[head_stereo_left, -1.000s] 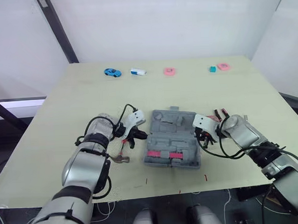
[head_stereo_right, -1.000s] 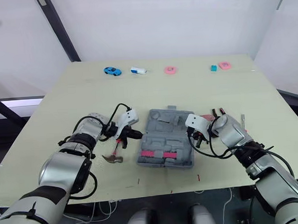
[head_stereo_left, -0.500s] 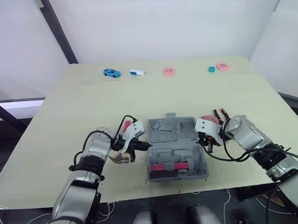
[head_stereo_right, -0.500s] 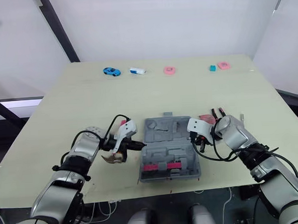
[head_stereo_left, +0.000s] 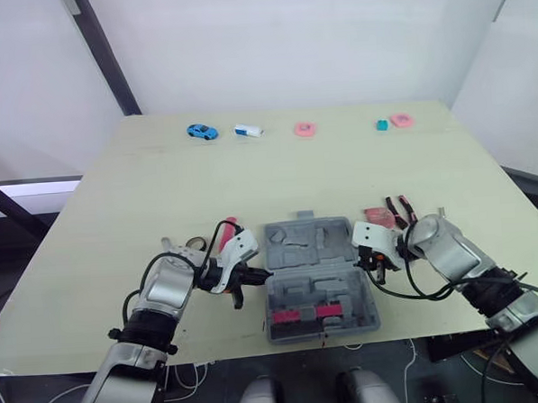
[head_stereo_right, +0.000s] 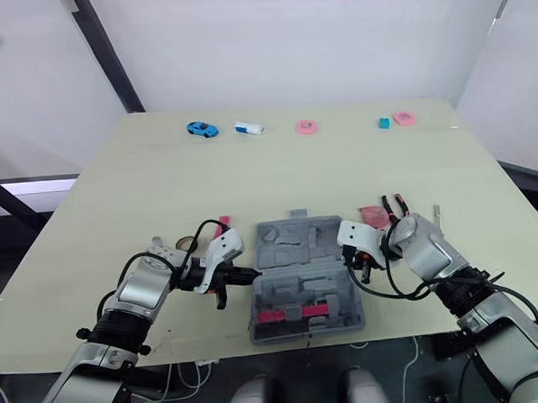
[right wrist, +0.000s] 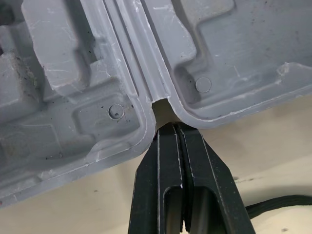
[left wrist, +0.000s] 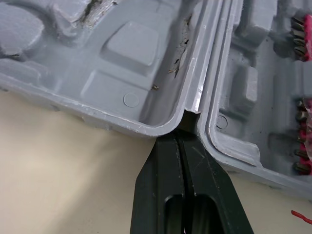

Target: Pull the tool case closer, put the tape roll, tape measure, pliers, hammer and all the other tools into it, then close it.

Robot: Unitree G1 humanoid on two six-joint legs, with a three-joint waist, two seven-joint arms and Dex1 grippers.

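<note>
Left gripper (left wrist: 187,131) and right gripper (right wrist: 170,127) each show fingers pressed together in the wrist views, tips at the hinge notches of the open tool case (head_stereo_left: 318,276), which the head views place between them, at 9 and 3 o'clock respectively.

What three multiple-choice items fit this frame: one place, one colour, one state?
1. Where do the left tool and right tool touch?
A) the hinge notches of the tool case, one on each side
B) inside its near half
C) the table's far edge

2. What colour is the toy car?
A) red
B) blue
C) green

3. The tool case is:
A) shut
B) open, both halves lying flat
C) upside down

Answers:
1 A: each wrist view shows shut fingers at a notch.
2 B: it is plainly blue.
3 B: the moulded insides face up.
</note>
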